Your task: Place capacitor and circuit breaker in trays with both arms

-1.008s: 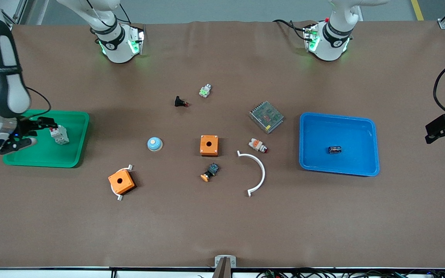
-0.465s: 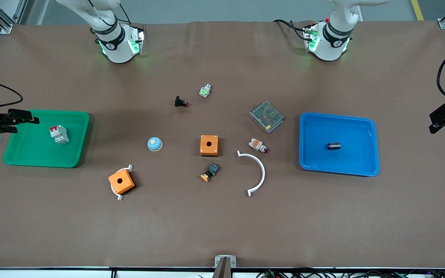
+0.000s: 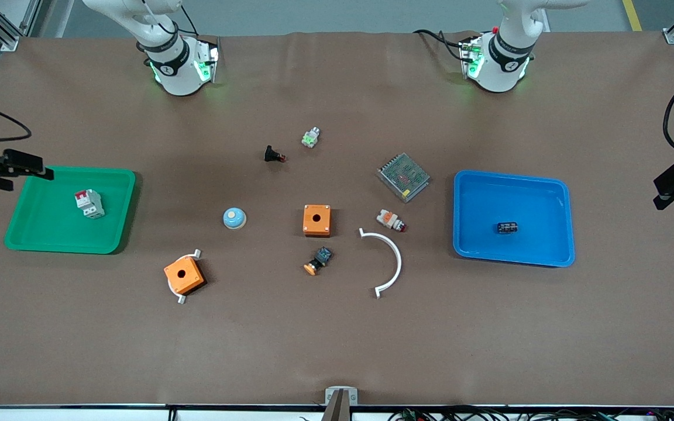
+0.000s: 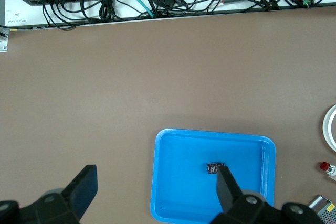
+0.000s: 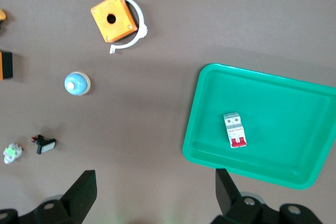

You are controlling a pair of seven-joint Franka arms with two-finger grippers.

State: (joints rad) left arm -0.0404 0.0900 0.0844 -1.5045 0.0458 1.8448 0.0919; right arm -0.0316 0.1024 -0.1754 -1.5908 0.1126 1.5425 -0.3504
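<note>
I see the stubby dark capacitor point(image 3: 506, 228) lying in the smooth blue tray point(image 3: 547, 257), the blocky white circuit breaker point(image 3: 89, 203) in the green tray point(image 3: 50, 242); left gripper point(image 4: 152, 192) and right gripper point(image 5: 152, 195) hang spread and empty, orange boxes point(image 3: 316, 220) scattered between

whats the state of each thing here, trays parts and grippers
circuit breaker: lying in the green tray, free
green tray: holds only the circuit breaker
capacitor: lying on its side in the blue tray, free
blue tray: holds only the capacitor
right gripper: open, empty, up over the table by the green tray
left gripper: open, empty, up by the blue tray
</note>
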